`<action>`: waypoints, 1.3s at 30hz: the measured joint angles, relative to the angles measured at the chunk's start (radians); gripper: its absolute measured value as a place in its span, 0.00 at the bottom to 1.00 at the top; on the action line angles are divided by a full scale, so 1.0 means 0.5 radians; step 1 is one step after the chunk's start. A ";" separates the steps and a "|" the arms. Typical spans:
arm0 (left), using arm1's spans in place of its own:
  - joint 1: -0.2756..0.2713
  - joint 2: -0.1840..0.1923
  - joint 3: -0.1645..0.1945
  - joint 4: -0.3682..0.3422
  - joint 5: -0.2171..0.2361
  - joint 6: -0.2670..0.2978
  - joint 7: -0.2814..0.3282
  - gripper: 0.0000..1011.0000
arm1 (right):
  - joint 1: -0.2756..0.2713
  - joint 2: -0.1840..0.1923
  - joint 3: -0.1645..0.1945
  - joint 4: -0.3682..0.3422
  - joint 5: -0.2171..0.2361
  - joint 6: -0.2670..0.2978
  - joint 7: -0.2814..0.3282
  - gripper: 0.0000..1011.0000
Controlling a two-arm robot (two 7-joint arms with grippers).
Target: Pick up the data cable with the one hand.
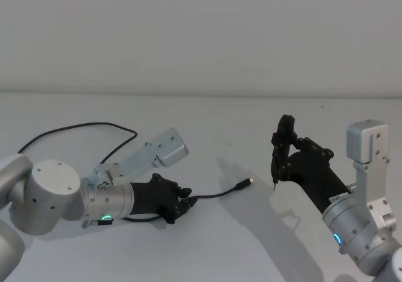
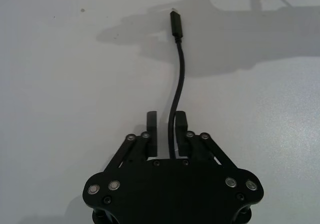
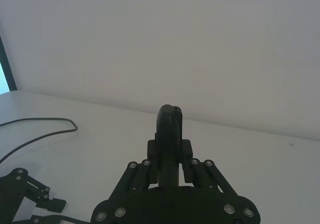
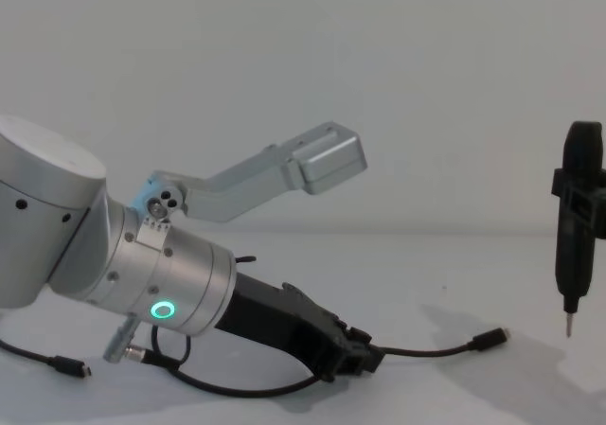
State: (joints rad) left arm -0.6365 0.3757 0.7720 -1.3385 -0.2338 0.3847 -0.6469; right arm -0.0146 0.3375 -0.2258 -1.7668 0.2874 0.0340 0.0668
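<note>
The data cable [image 1: 213,196] lies on the white table, a thin black cord ending in a small plug [image 1: 245,183]. My left gripper [image 1: 187,200], the one hand with the green ring, is low at the table. In the left wrist view the cable [image 2: 179,79] runs between the fingers [image 2: 151,129] of the left gripper [image 2: 166,116]. It lies against one pad, with a gap to the other, so the gripper is open. The plug [image 4: 494,335] rests on the table ahead of the left gripper [image 4: 369,354]. My right gripper [image 1: 290,151] is held up at the right, shut on a slim black device [image 3: 170,129].
The cable's far part [image 1: 81,126] loops across the table behind my left arm, and another plug end [image 4: 71,366] lies near the left edge. The metal tip [image 4: 568,328] of the device hangs just above the table at the right. A white wall [image 1: 201,31] stands behind.
</note>
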 joint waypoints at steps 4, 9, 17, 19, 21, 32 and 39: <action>-0.001 -0.001 0.000 0.001 0.001 0.001 0.000 0.13 | 0.000 0.000 0.000 0.000 0.000 0.000 0.000 0.27; -0.001 -0.001 0.000 0.001 0.002 0.001 -0.001 0.04 | 0.000 0.000 0.000 0.000 0.000 0.000 0.000 0.27; 0.024 0.009 -0.007 -0.026 0.015 -0.071 0.000 0.04 | -0.007 -0.001 0.012 -0.016 0.000 -0.016 0.005 0.27; 0.035 0.015 -0.011 -0.041 0.015 -0.097 -0.001 0.04 | -0.011 -0.001 0.020 -0.030 0.001 -0.028 0.011 0.27; 0.049 0.023 -0.020 -0.064 0.016 -0.143 -0.001 0.04 | -0.013 0.000 0.027 -0.046 0.002 -0.036 0.014 0.27; 0.115 0.071 -0.087 -0.231 -0.011 -0.341 -0.014 0.04 | -0.017 0.000 0.085 -0.175 0.049 -0.085 0.062 0.27; 0.135 0.093 -0.111 -0.304 -0.029 -0.407 -0.019 0.04 | -0.023 -0.002 0.120 -0.238 0.073 -0.105 0.088 0.27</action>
State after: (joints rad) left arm -0.5692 0.4221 0.7167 -1.4902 -0.2481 0.1812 -0.6564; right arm -0.0262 0.3366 -0.1659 -1.8858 0.3236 -0.0186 0.1106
